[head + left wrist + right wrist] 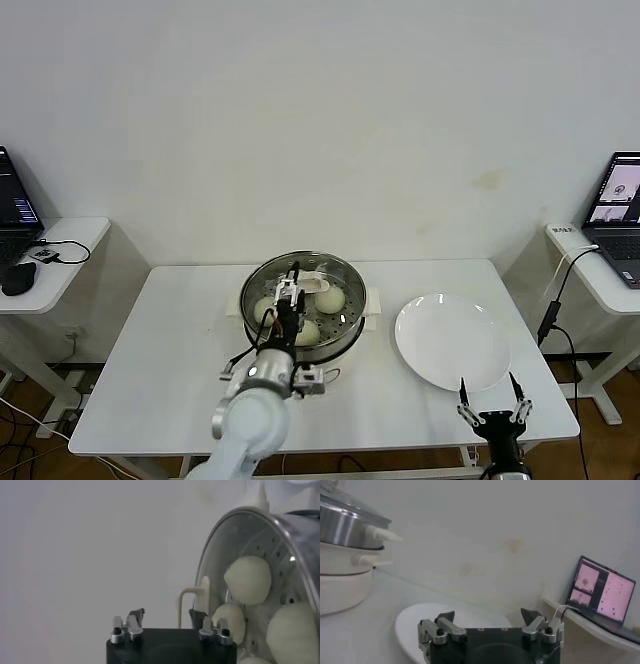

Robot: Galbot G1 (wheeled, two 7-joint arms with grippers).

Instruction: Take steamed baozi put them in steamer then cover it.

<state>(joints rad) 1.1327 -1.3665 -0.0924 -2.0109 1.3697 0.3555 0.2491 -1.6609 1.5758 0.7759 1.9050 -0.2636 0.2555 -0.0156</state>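
White table (150, 390) carries the steamer (252, 290) at centre, cream base under the steel pot. Cover (345, 272) sits on top of the steamer, glass lid flush on the rim, cream handle (311, 285) at its middle. White plate (450, 340) is right of the steamer, apart from it. Steamed baozi (330, 299) lie inside on the perforated tray; three clearly visible, fourth likely hidden under the arm. Left gripper (291, 281) hangs over the lid beside the handle, fingers spread, holding nothing. Right gripper (494, 397) is parked at the table's near edge by the plate, fingers apart.
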